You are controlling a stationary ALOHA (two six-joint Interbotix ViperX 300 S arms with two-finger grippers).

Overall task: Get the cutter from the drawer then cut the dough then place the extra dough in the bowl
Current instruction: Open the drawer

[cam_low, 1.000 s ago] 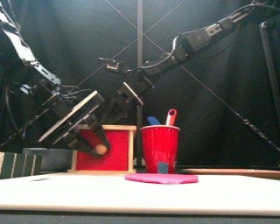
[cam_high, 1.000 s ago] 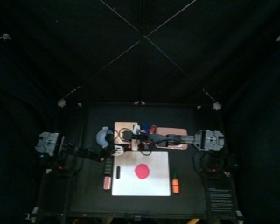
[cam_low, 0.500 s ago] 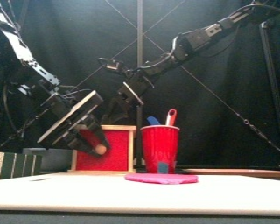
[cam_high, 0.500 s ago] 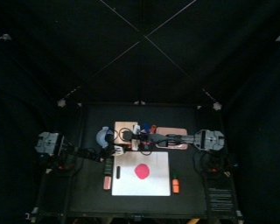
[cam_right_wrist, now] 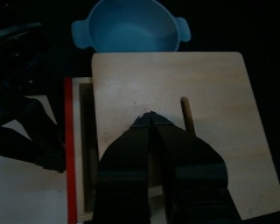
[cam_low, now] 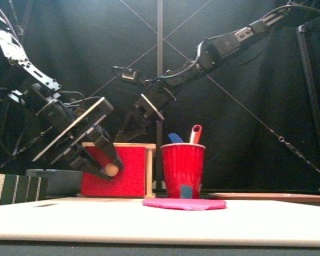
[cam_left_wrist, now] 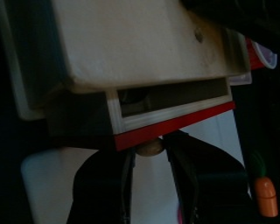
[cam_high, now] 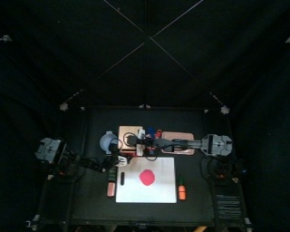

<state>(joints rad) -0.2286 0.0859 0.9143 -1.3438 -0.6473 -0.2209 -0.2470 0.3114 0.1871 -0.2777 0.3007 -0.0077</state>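
Note:
The pale wooden box [cam_high: 133, 134] stands at the back of the table, its red drawer front [cam_low: 120, 170] pulled a little way out. My left gripper [cam_left_wrist: 150, 150] is shut on the drawer knob [cam_low: 111, 170]. Through the gap, the left wrist view shows part of the dark drawer inside [cam_left_wrist: 154, 103]; I cannot make out the cutter. My right gripper [cam_right_wrist: 152, 118] is shut and rests on the box top [cam_right_wrist: 166, 87]. A red dough disc [cam_high: 147, 177] lies on the white board [cam_high: 166, 195]. The blue-grey bowl [cam_right_wrist: 133, 26] sits beside the box.
A red cup [cam_low: 183, 168] with a blue and a red toy knife stands right of the box. An orange toy [cam_high: 180, 192] lies just off the board's right edge. A reddish toy [cam_high: 110, 188] lies just off the board's left edge.
My left gripper has drawn back toward the left with the knob, and the drawer front has come out slightly. The right arm has stayed on the box.

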